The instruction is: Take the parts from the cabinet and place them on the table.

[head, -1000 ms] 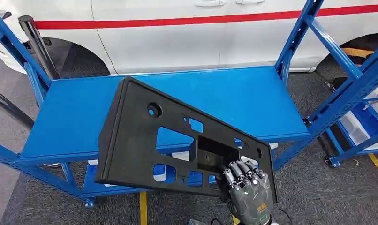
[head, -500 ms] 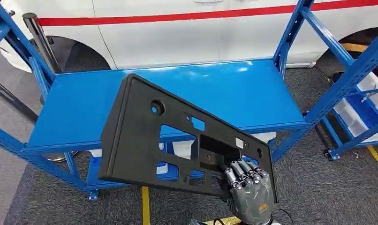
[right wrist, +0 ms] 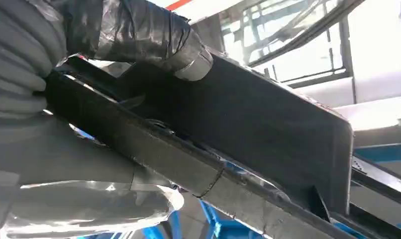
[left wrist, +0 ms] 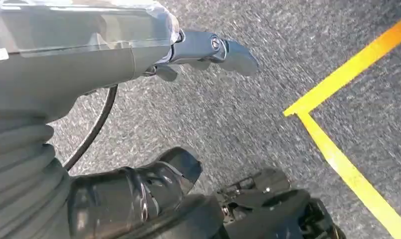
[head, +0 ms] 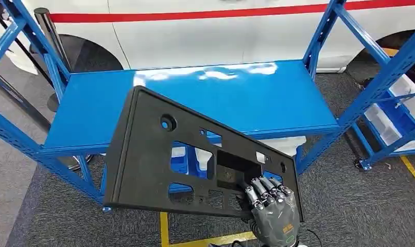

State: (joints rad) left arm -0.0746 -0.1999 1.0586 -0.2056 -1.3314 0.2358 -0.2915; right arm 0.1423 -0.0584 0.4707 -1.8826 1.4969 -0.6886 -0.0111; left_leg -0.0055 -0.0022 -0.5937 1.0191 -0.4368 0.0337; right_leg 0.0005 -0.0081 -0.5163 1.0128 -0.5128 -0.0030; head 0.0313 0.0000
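One black panel (head: 159,159), flat and pierced with cut-outs, is gripped at its near right corner by the right hand (head: 271,208), fingers curled over the lower edge; its long axis slopes from upper left down to lower right, held in the air before the front edge of the blue table (head: 277,98); one white car (head: 205,36) stands behind; the left hand (left wrist: 208,50) hangs over grey carpet (left wrist: 268,89), whether open or closed I cannot tell.
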